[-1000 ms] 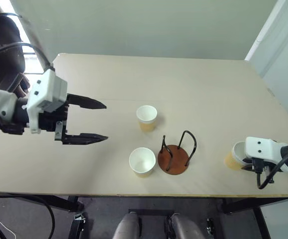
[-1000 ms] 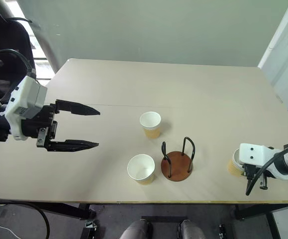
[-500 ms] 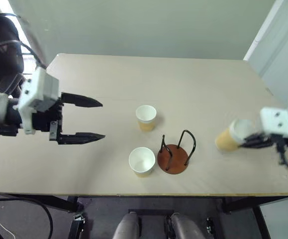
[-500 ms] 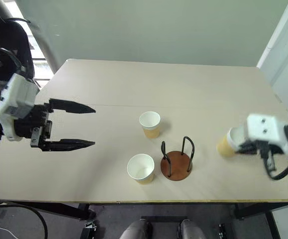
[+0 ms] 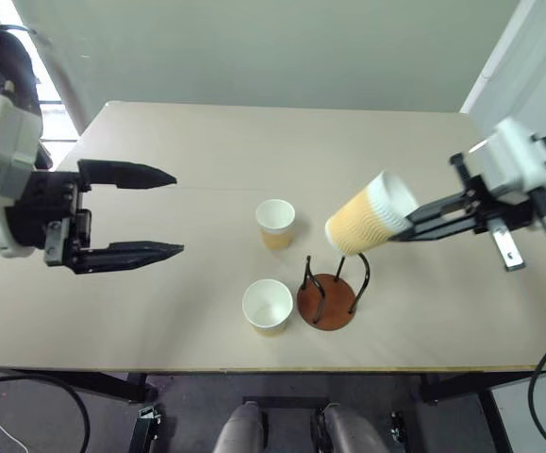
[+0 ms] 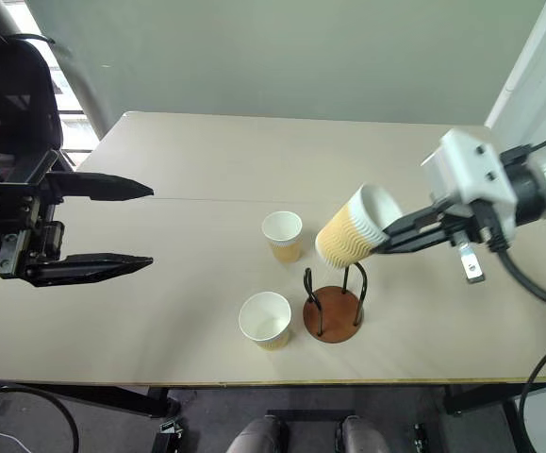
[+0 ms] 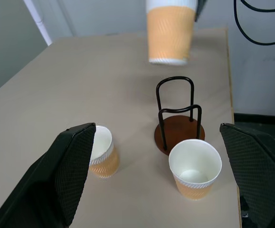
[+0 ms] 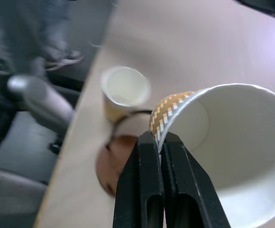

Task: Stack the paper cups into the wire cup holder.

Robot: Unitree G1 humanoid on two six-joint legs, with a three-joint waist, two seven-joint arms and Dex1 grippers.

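The right gripper [image 8: 160, 142] pinches the rim of a tan ribbed paper cup [image 5: 369, 213], tilted in the air above the black-wire, brown-based cup holder [image 5: 330, 292]; the left gripper [image 5: 164, 213] gapes empty.

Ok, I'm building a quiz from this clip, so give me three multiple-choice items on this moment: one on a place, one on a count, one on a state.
1. Where is the held cup?
A. In the air above the wire cup holder
B. Standing on the table's far edge
C. Nested inside another cup

2. How many paper cups stand on the table?
A. None
B. Two
C. Four

3. How is the right gripper?
A. Wide open
B. Shut on the base disc
C. Shut on the held cup's rim

Answers:
1 A: the eye views show it tilted in the air over the wire loops.
2 B: the far cup and the near cup stand beside the holder.
3 C: in the right wrist view its fingers pinch the cup's wall.
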